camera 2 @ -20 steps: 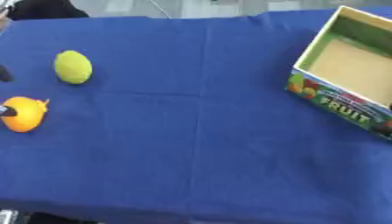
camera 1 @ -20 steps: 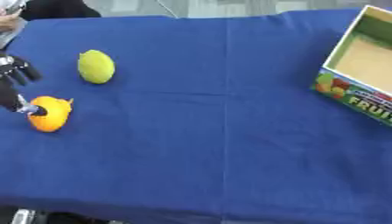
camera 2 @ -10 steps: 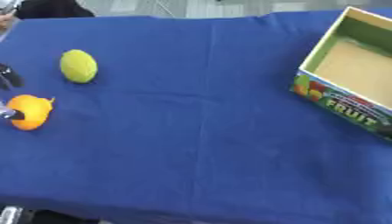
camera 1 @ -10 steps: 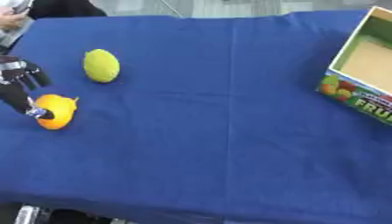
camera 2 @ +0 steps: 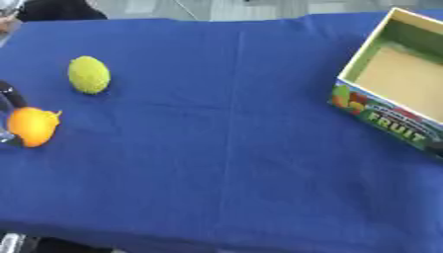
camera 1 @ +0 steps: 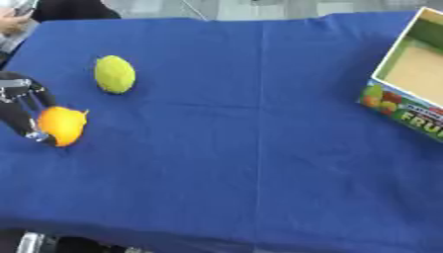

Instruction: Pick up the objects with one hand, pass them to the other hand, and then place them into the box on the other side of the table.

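An orange fruit [camera 1: 62,126] lies on the blue tablecloth near the left edge. My left hand [camera 1: 19,103] comes in from the left, and its dark fingers [camera 1: 34,132] curl along the fruit's left side and under it, touching it. Its thumb is hidden. A yellow-green lemon-like fruit [camera 1: 114,74] lies apart, farther back and a little to the right. The open cardboard fruit box [camera 2: 400,84] stands at the right edge with its inside bare. My right hand shows in neither view.
The blue cloth [camera 1: 251,128] covers the whole table between the fruits and the box. The table's front edge [camera 1: 173,242] runs along the bottom. A person's hand and dark clothing show at the far left corner [camera 1: 17,17], off the table.
The whole picture has shifted slightly, so the camera moved. My left hand stays against the orange fruit, its fingers closing a little further round it. The lemon-like fruit and the box have not moved.
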Tool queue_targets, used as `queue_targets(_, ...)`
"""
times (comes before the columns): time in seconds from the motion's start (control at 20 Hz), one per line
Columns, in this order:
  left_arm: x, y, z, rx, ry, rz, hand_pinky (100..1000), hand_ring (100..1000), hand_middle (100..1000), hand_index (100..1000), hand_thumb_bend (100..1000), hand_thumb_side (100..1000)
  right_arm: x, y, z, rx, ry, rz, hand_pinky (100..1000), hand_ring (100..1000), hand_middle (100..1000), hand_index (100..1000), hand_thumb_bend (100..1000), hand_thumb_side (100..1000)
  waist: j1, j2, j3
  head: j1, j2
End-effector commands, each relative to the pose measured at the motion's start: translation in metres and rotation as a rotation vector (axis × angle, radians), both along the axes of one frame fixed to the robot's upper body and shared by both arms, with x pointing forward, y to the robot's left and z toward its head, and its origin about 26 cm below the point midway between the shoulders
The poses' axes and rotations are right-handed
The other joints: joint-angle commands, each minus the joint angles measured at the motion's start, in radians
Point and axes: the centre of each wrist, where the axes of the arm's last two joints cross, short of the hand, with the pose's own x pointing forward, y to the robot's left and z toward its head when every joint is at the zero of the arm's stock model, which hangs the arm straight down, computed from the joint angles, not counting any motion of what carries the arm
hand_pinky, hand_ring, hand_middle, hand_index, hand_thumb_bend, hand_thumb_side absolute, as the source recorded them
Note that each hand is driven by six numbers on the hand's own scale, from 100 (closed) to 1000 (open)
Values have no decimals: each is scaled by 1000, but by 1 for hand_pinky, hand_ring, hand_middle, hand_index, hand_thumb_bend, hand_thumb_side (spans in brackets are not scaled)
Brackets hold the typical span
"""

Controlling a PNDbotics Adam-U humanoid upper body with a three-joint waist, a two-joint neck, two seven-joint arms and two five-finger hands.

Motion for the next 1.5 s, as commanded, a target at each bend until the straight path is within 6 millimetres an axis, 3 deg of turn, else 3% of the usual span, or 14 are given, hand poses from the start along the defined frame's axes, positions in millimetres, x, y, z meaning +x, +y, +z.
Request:
queue_targets(0.05,1,6,11,47,-19,14,831,785,754,777,660,100,-1,-1,6,-31,-11,12,704,986,967,976,100,707,11,-23,1,3,-10)
queue_targets(0.6,7,3,1,31,-72,70,810,766,732,786,606,100,0,0,6,-33,-8,15,704,987,967,976,100,709,8,-20,1,3,-12)
queue_targets(0.95,14,-5,-8,32,-113,75,777,742,702,769,636,100,0,1,6,-33,-8,17,704,987,967,976,100,710,6,-17,0,6,-12)
queue_targets(1.5,19,-14,-10,193,-148,0,711,684,645,729,680,100,0,2,6,-35,-4,25,704,987,967,977,100,718,5,-17,-1,9,-12)
